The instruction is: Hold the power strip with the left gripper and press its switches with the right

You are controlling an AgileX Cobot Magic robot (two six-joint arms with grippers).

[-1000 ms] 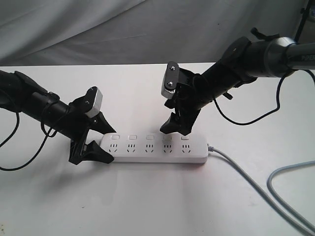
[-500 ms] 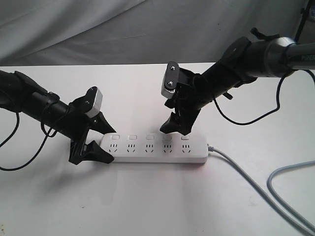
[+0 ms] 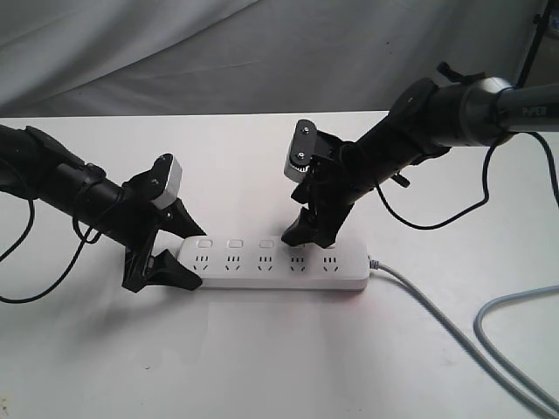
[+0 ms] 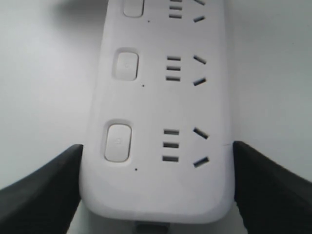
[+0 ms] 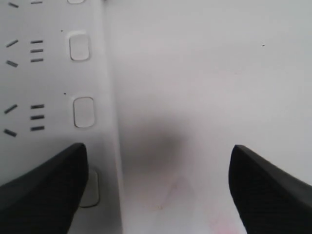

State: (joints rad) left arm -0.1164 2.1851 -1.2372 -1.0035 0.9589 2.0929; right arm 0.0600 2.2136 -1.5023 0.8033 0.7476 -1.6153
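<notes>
Open table (image 3: pixel 262 349) fronts the power strip (image 3: pixel 279 272); its grey cable (image 3: pixel 437 312) crosses the right.

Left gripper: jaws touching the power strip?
Touching. In the left wrist view the left gripper straddles the end of the power strip, each jaw flush against a long side, no gap showing.

White table (image 3: pixel 262 367): power strip (image 3: pixel 262 275) lying flat mid-table; grey cable (image 3: pixel 403 279) trailing right, apparently looping back near edge.
</notes>
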